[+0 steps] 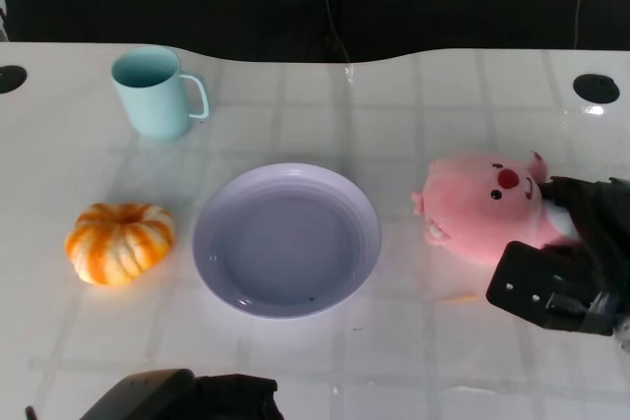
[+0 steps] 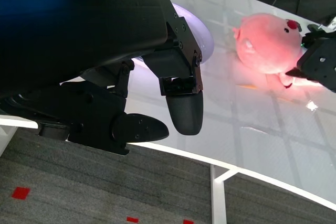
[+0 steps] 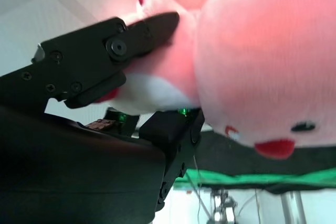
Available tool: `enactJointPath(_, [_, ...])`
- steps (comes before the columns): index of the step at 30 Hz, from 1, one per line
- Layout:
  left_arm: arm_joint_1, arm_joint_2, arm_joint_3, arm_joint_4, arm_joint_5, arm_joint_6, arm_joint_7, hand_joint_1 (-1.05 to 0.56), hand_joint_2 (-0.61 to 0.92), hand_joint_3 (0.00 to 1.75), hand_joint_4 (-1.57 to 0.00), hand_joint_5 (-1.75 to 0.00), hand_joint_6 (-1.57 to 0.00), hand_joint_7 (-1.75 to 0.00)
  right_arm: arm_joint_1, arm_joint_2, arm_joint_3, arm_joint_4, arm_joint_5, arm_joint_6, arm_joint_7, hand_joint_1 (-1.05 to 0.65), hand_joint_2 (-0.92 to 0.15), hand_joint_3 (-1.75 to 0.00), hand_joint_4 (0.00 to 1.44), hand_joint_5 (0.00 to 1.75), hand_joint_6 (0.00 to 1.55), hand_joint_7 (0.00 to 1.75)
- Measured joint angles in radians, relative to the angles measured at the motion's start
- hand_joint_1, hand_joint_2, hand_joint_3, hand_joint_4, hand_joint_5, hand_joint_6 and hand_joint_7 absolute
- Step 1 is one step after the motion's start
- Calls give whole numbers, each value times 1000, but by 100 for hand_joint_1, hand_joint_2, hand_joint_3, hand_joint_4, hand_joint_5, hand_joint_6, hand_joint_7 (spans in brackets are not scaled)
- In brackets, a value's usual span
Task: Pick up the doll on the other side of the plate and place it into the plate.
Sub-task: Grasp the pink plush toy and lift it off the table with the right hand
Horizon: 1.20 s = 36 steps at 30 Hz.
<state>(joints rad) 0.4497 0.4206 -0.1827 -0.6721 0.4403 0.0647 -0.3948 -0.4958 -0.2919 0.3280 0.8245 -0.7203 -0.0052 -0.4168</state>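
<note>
Nearest to the camera, at the 6 o'clock edge of the head view, the left hand (image 1: 187, 395) waits low. It holds nothing, and its fingers (image 2: 181, 103) hang apart over the edge of the white counter (image 1: 325, 361).

At 3 o'clock the right hand (image 1: 566, 263) is on the pink doll (image 1: 487, 206); the right wrist view shows its fingers (image 3: 105, 51) pressed into the plush from two sides, so I judge that the grasp step is in hand. The doll lies on the counter just beside the plate (image 1: 286, 239). The next move, I think, calls for a lift and a carry toward 9 o'clock, over the rim.

The plate, at the centre, has nothing in it. The mint mug (image 1: 153, 90) at 11 o'clock looks empty too. The small orange pumpkin (image 1: 119, 241) sits at 9 o'clock.
</note>
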Motion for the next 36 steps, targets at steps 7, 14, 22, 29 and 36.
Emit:
enactJointPath(7, [-3,6,20,24,-7,-41,0,-14,92,29,-66,-162,-73,-97,24,-1,-7,-63,38,4,-5,-21,-53,-95,84,170,77,153])
enactJointPath(14, [-29,5,20,61,-2,-46,0,-14,92,28,-66,-163,-74,-97,87,21,-42,-218,131,-31,38,-23,-37,-132,91,175,75,175])
enactJointPath(22, [-48,1,7,109,17,-68,17,-13,92,26,-67,-163,-76,-96,106,41,-50,-369,162,-11,105,-16,-29,-139,91,175,77,175])
enactJointPath(29, [-51,-9,-13,114,28,-75,30,-15,92,23,-68,-159,-78,-94,107,68,-46,-450,168,-3,161,-12,-31,-138,92,175,76,175])
enactJointPath(36, [-55,-12,-18,128,35,-86,34,-17,92,20,-71,-154,-79,-91,72,138,-7,-474,152,22,229,-16,-35,-131,93,175,75,173])
